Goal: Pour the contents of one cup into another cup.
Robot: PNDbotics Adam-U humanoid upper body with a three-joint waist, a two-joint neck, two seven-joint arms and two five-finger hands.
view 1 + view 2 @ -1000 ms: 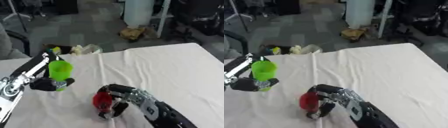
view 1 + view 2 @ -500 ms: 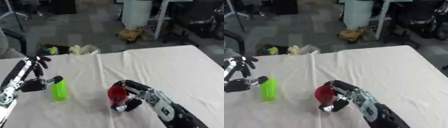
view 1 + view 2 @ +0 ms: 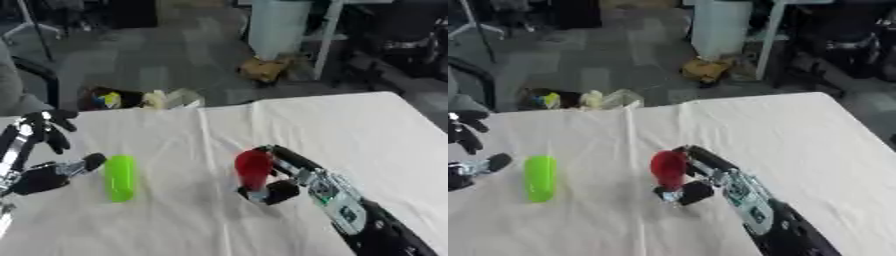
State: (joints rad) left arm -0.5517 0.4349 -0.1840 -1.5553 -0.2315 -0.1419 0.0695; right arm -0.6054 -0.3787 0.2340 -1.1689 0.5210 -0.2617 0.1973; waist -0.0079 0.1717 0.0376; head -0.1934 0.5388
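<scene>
A green cup rests on the white cloth at the left and looks upright. My left hand is just left of it, open, with its fingers spread upward and the thumb tip close to the cup's top. It holds nothing. A red cup is held above the middle of the table. My right hand is shut on the red cup from the right, fingers curled round its far side and the thumb at its base. What is inside either cup is hidden.
The white tablecloth covers the whole table, and its far edge runs across the upper middle. Beyond that edge, on the floor, are a bag, a brown box and a white column.
My left hand had the green cup lifted; it has set the cup on the cloth and opened away from it. My right hand stays shut on the red cup. The camera has shifted.
</scene>
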